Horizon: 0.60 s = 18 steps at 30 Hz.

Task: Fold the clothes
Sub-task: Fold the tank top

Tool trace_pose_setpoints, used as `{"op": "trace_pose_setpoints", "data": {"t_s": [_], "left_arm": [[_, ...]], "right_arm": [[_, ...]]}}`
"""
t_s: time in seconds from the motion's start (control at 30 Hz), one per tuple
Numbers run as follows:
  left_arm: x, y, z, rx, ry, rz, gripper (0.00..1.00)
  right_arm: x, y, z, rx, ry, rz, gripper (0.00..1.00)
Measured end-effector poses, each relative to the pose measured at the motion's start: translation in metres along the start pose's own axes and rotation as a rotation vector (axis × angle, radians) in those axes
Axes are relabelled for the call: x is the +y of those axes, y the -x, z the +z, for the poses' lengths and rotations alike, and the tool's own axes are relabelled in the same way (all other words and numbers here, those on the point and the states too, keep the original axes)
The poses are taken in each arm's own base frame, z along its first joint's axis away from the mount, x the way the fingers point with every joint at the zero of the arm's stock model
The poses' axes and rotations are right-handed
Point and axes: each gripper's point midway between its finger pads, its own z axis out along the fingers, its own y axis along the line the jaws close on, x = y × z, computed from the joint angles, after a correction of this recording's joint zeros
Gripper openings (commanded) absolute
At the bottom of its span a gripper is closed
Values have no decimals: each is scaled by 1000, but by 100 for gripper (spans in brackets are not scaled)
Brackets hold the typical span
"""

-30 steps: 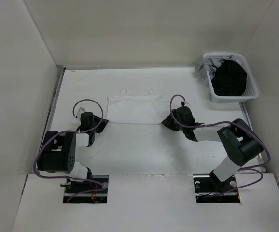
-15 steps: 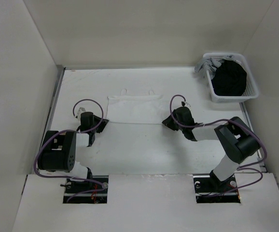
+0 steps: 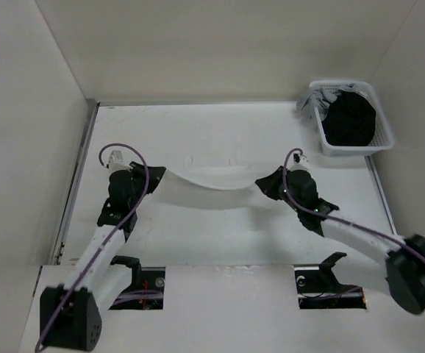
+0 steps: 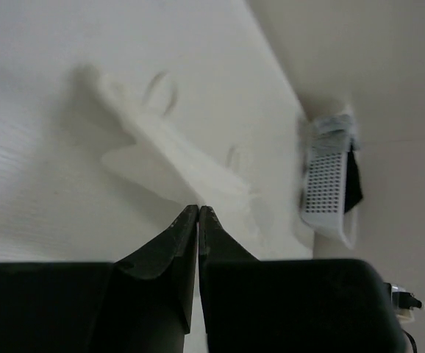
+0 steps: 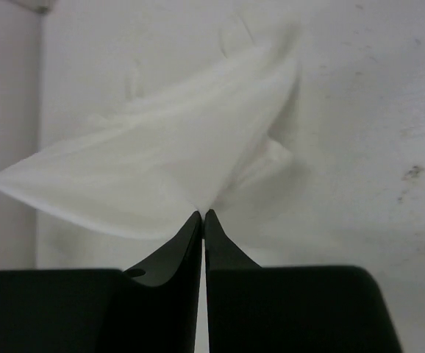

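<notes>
White, slightly sheer garment (image 3: pixel 211 176) sits mid-frame in the top view, on the tabletop (image 3: pixel 198 220). Left gripper (image 3: pixel 156 173) is pinched together on its near left corner, and right gripper (image 3: pixel 262 182) is clamped on its near right corner. The near edge sags between them. The far edge with its string loops (image 4: pixel 162 91) lies flat. Basket (image 3: pixel 348 150) at upper right holds a black garment (image 3: pixel 348 118) and a grey cloth (image 3: pixel 309 99).

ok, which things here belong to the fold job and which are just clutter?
Job: white garment; left hand and right hand, each shut on a corner.
Lying about: basket; black garment inside it; grey cloth over its rim.
</notes>
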Motion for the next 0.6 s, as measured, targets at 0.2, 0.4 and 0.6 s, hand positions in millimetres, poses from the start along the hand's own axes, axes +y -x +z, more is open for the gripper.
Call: {"op": "trace_pose_setpoints", "data": {"t_s": [0.2, 0.4, 0.6], "left_arm": [[-92, 26, -86, -65, -218, 81, 2], [-122, 21, -161, -25, -287, 98, 2], [-91, 6, -153, 25, -180, 96, 2]], "right_arm": [[80, 24, -117, -91, 257, -42, 7], [116, 20, -213, -3, 390, -34, 8], [110, 3, -196, 34, 270, -111, 8]]}}
